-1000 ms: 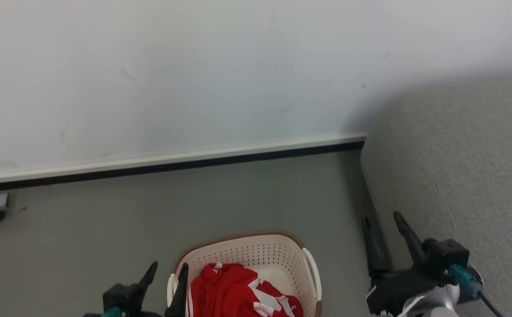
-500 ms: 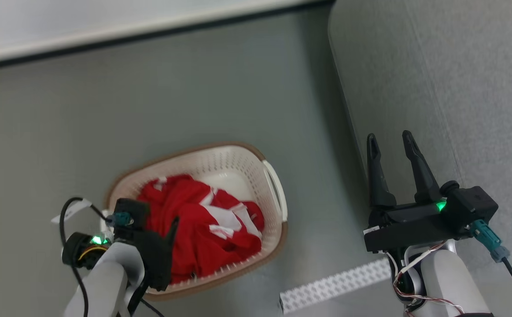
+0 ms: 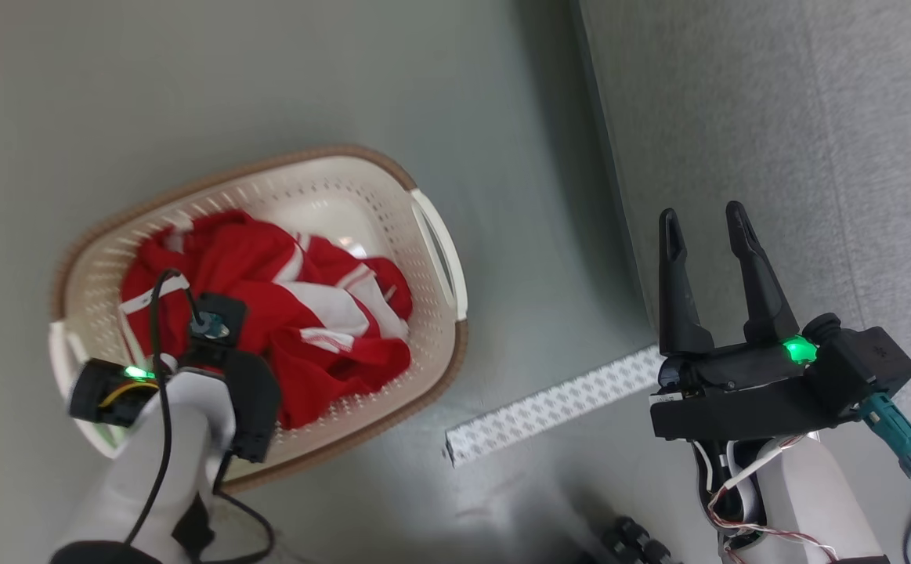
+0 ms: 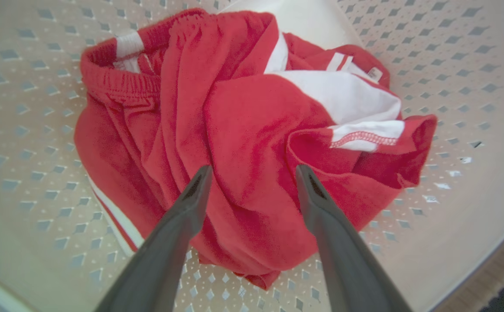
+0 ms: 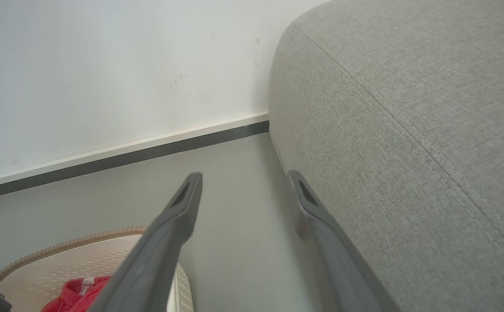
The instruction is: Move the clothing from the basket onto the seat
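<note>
Your left end effector (image 4: 254,168) points down into the cream-white oval plastic laundry basket with perforated walls and a brown rim (image 3: 322,182); its two dark fingers are spread wide with a raised fold of cloth showing between the tips, and they have hold of nothing; whether the tips touch the fabric you cannot tell from the left wrist view. The red sports jersey clothing with white panels and white stripe trim (image 4: 243,130) lies crumpled in a heap on the basket's bottom, filling most of it and leaving a bare patch of the bottom at the end farthest from the robot; an elastic waistband shows at the top left of the left wrist view. The basket stands on the grey-green floor (image 3: 189,78), apart from the large light-grey woven-fabric sofa seat (image 3: 776,117), which is bare in the part you see; a white perforated strip (image 3: 549,407) lies on the floor between them, nearer the robot. Your right end effector (image 3: 702,213) hangs just beside the seat's rounded near edge, fingers parted and empty, pointing toward the white wall (image 5: 104,65) and its dark skirting line.
</note>
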`<state>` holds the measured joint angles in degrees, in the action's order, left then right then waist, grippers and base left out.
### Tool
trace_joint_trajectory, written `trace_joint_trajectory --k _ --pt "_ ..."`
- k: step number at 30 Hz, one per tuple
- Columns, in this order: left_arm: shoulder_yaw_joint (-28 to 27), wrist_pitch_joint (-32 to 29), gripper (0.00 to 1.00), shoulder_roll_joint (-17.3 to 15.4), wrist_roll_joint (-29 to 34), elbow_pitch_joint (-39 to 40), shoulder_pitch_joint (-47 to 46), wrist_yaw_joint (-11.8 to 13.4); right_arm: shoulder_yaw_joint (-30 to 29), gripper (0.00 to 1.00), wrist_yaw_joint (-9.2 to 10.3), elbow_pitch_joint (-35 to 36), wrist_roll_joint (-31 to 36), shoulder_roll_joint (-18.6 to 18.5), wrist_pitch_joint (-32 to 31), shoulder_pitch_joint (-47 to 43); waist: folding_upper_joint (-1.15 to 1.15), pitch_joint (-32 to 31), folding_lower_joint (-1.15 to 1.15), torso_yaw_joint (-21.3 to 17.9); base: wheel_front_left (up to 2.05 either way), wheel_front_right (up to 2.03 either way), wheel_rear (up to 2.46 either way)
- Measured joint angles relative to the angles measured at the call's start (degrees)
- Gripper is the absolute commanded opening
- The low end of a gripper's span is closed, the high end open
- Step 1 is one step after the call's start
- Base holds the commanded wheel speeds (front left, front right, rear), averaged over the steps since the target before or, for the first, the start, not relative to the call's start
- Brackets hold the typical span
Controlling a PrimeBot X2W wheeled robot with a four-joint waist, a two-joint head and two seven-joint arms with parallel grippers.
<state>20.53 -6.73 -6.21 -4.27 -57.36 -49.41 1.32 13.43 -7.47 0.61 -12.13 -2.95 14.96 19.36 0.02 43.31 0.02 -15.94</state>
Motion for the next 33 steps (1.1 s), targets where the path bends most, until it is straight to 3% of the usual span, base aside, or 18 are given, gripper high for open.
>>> trace_joint_trajectory --k 6,11,12,13,14,26,33 --pt "2.14 -2.55 1.00 -2.22 4.00 -4.87 -2.83 7.12 1.67 1.00 -0.01 2.10 -0.80 0.03 0.01 -1.44 -0.01 4.77 0.00 -1.43 0.00 0.00 0.00" --pt "2.96 -0.99 1.00 -2.88 4.61 -7.20 -4.91 8.24 2.94 1.00 -0.01 3.86 -1.13 0.04 0.01 -2.85 -0.01 7.45 -0.01 -2.73 0.00 0.00 0.00" --pt "2.94 -0.51 0.64 -2.85 4.33 -7.36 -5.11 7.72 3.11 1.00 -0.01 3.88 -1.13 0.03 0.01 -3.03 -0.01 7.77 -0.01 -2.93 0.00 0.00 0.00" --pt "3.03 0.53 0.16 -2.81 4.22 -7.42 -5.20 7.26 3.22 1.00 -0.01 3.83 -1.14 0.04 0.01 -3.26 -0.01 8.09 -0.01 -3.07 0.00 0.00 0.00" --pt "3.20 1.02 0.00 -2.75 4.22 -7.61 -5.37 6.80 3.34 1.00 -0.01 3.75 -1.19 0.03 0.01 -3.36 -0.01 8.36 -0.01 -3.21 0.00 0.00 0.00" --pt "1.16 9.35 0.00 -0.24 -0.69 -10.11 -5.41 4.75 3.82 1.00 -0.01 0.65 -0.79 0.07 0.01 -1.97 -0.02 4.72 -0.02 -3.21 0.00 0.00 0.00" --pt "0.18 16.22 0.00 2.09 -4.39 -10.48 -2.52 1.09 3.03 1.00 -0.01 -4.13 2.65 0.11 0.01 -2.35 -0.02 -1.17 -0.02 -1.71 0.00 0.00 0.00"
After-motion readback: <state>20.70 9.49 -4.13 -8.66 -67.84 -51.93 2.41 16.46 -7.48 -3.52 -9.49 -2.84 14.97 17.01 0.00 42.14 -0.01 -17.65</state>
